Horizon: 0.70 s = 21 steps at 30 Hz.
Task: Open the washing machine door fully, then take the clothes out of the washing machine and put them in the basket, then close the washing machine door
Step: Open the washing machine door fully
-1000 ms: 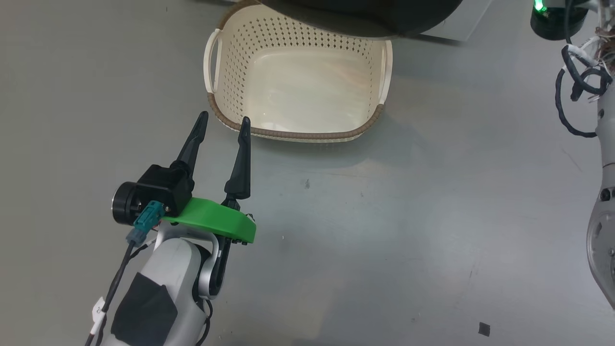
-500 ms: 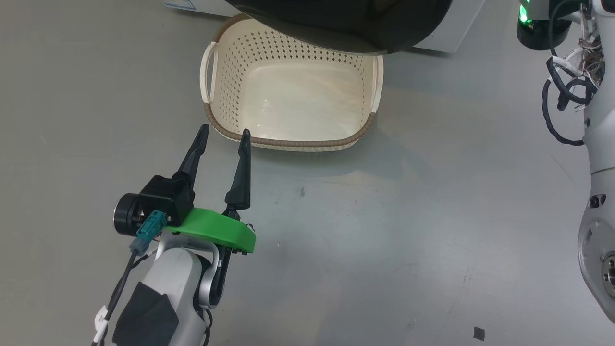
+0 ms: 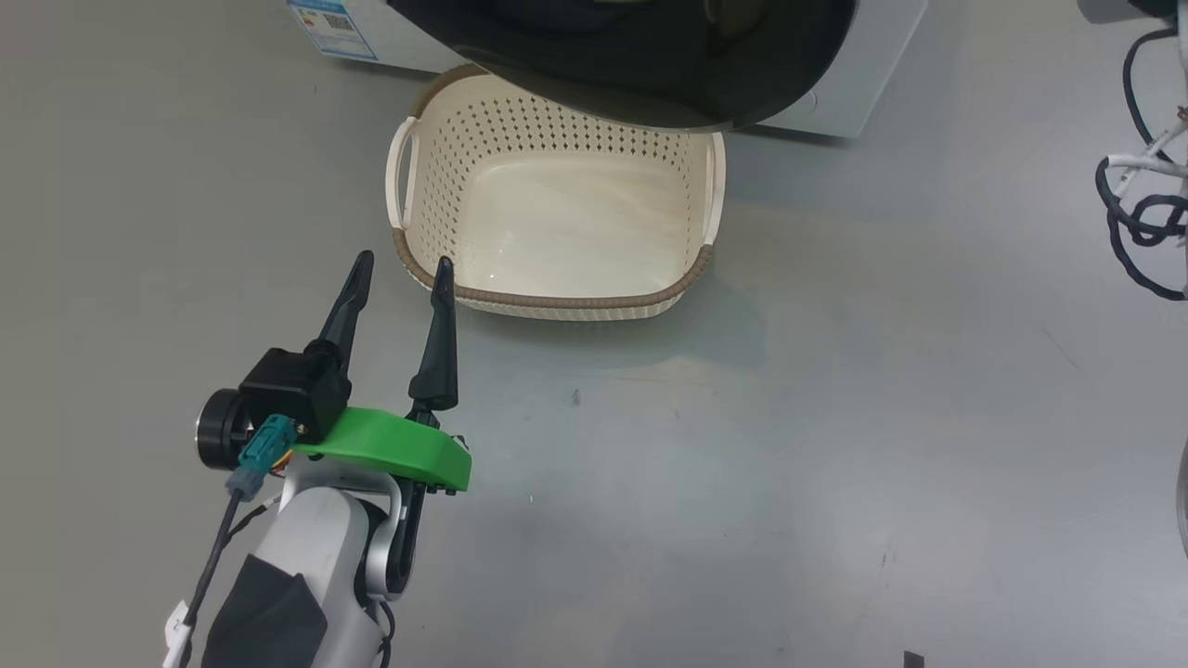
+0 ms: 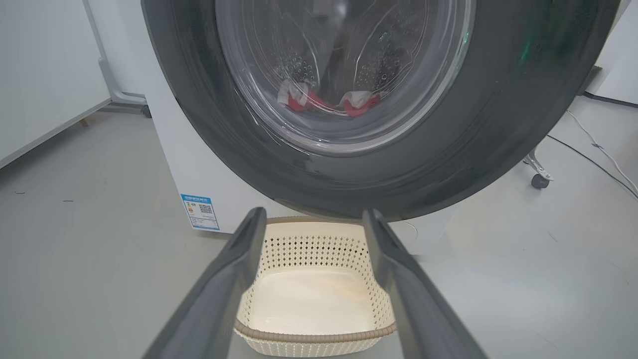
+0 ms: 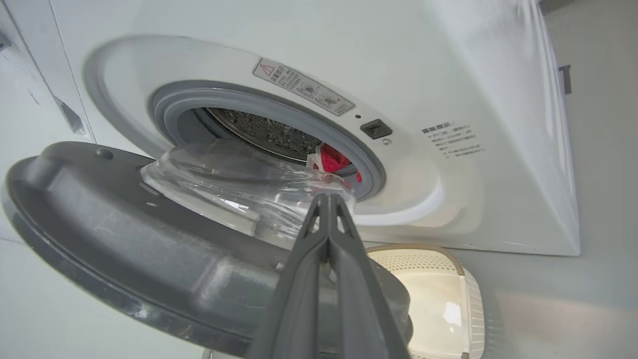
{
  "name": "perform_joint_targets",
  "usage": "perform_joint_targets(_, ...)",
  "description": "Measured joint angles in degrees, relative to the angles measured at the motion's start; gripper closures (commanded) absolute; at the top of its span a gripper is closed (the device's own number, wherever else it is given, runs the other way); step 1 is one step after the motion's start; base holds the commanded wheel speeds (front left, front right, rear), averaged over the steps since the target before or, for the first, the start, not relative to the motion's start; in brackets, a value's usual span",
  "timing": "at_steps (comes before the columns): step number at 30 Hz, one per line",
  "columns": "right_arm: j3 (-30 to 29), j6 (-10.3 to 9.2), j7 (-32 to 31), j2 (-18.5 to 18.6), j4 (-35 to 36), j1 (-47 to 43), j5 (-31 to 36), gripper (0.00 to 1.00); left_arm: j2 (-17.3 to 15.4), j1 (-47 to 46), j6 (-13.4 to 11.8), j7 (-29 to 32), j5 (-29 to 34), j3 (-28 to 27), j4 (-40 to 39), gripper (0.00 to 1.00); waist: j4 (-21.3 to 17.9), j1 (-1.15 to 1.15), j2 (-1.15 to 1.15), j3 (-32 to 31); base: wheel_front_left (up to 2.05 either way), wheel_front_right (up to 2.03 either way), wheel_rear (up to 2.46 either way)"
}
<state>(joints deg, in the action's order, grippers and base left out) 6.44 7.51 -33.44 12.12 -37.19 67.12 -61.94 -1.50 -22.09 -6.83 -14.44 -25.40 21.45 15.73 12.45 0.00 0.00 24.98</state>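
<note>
The left tool (image 3: 404, 260) is open wide and holds nothing. It hangs over the grey floor (image 3: 835, 417), with its tips just beside the near left corner of the basket (image 3: 557, 301). The basket sits on the floor under the washing machine door (image 3: 650, 83), which stands partly open. The right tool (image 5: 326, 197) is pinched shut near the door's glass bowl (image 5: 239, 174). The red and white clothes (image 4: 359, 104) lie inside the washing machine (image 5: 448, 75), beyond both tools.
</note>
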Motion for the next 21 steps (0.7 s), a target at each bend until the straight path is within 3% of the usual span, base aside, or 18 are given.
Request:
perform_joint_targets(11,11.3,-0.09,16.2,5.2,12.0,-7.5,13.9,1.0,0.0,1.0,0.0,0.0,0.8,-3.7,0.1,0.0,-2.3,0.0,0.0,-3.5,0.0,0.0,0.0)
perform_joint_targets(21,13.1,-0.09,26.0,5.3,14.9,-19.1,15.5,1.0,-0.1,3.3,0.0,0.0,2.6,-6.5,0.0,0.0,-4.9,0.0,0.0,-6.2,0.0,0.0,0.0)
